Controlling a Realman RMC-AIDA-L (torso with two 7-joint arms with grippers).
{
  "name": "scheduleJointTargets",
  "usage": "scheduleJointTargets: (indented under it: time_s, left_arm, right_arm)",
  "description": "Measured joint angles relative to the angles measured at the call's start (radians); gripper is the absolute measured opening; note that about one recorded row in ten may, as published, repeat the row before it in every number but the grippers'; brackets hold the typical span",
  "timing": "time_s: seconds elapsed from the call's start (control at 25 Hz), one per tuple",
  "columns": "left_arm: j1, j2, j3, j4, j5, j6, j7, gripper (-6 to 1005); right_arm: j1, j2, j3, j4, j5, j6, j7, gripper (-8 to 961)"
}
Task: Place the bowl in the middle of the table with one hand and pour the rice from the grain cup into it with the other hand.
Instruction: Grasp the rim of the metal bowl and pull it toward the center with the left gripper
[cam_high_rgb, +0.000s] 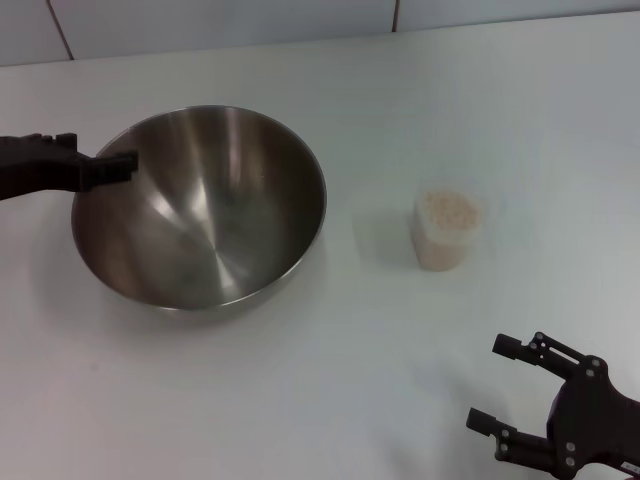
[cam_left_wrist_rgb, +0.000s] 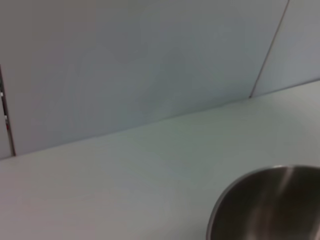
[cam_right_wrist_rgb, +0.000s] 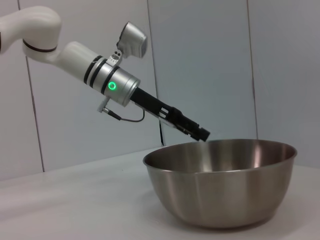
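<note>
From up top, the bowl (cam_high_rgb: 200, 208) sits on the white table (cam_high_rgb: 330, 400), left of centre, shiny inside with nothing in it. The left gripper (cam_high_rgb: 128, 168) comes in from the left edge and its tip is right at the bowl's left rim; the fingers are wide open, so they're not pinching the rim, but I honestly can't tell if they're touching it. The grain cup (cam_high_rgb: 446, 230) stands upright to the right of the bowl, well apart from it, filled with rice (cam_high_rgb: 447, 211) nearly to the top. The right gripper (cam_high_rgb: 515, 385) hangs low at the near right corner, fingers spread wide, holding nothing, well away from the cup. The left wrist cam only catches a slice of the bowl (cam_left_wrist_rgb: 270, 205), plus table (cam_left_wrist_rgb: 125, 180) and the grey wall panels (cam_left_wrist_rgb: 125, 60) behind. The right wrist cam looks side-on: bowl (cam_right_wrist_rgb: 220, 182) flat on the table (cam_right_wrist_rgb: 75, 205), with the left gripper (cam_right_wrist_rgb: 202, 134) angling down to the rim's far side.
</note>
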Motion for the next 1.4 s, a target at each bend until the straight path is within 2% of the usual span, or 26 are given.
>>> scheduleJointTargets:
  time_s: [0.12, 0.16, 0.36, 0.64, 0.88, 1.28, 1.4]
  left_arm:
    - [-0.007, 0.001, 0.0, -0.013, 0.004, 0.002, -0.001, 830]
    - [-0.033, 0.003, -0.007, -0.045, 0.046, 0.019, -0.018, 828]
    - [-0.061, 0.002, -0.024, -0.057, 0.101, 0.068, -0.042, 822]
    - [-0.078, 0.004, -0.048, -0.072, 0.107, 0.096, -0.051, 812]
    - [-0.129, 0.0, -0.064, -0.111, 0.19, 0.139, -0.059, 599]
    - [-0.14, 0.001, -0.069, -0.104, 0.194, 0.155, -0.062, 356]
    - [-0.145, 0.001, -0.071, -0.104, 0.192, 0.16, -0.063, 223]
  right_arm:
    - [0.0, 0.0, 0.0, 0.0, 0.0, 0.0, 0.0, 818]
    - [0.0, 0.0, 0.0, 0.0, 0.0, 0.0, 0.0, 818]
    - [0.001, 0.0, -0.001, 0.0, 0.0, 0.0, 0.001, 819]
    - [0.001, 0.0, -0.002, 0.0, 0.0, 0.004, 0.001, 819]
    - [0.001, 0.0, -0.002, -0.001, 0.0, 0.005, 0.001, 818]
    - [0.001, 0.0, -0.002, 0.0, 0.0, 0.009, 0.001, 819]
    - [0.002, 0.0, -0.002, 0.0, 0.0, 0.009, 0.001, 818]
